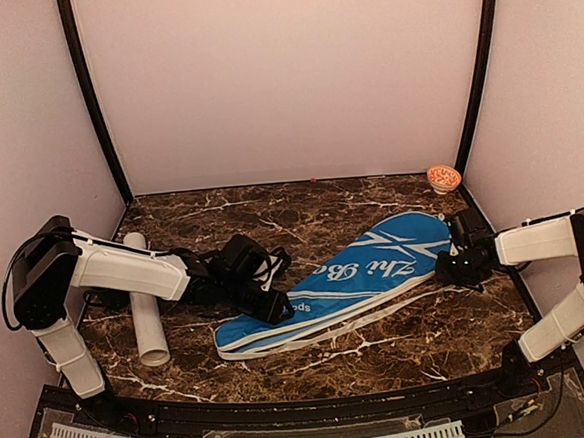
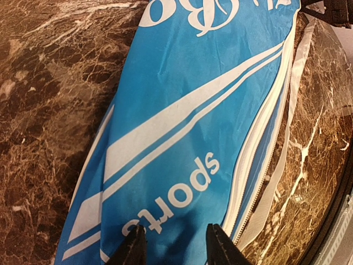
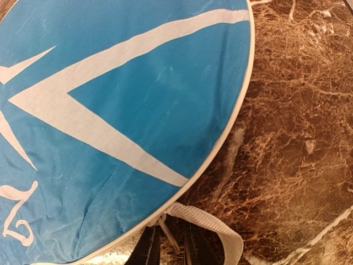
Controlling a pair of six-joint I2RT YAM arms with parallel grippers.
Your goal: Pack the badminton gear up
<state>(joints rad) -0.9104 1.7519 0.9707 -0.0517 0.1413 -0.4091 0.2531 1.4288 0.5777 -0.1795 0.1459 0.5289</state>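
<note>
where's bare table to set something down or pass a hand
Free: far strip between wall and racket cover, left of the orange-patterned bowl; near strip right of white tube. Crowded: cover's ends, by left end effector and right end effector.

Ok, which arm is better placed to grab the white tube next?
Left. The white tube lies on the table's left side, beside the left arm; the right gripper is across the table at the blue racket cover's wide end.

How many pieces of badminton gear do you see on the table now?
2: the white tube at the left, beside the left arm, and the blue racket cover in the middle. More gear may be hidden inside them.
</note>
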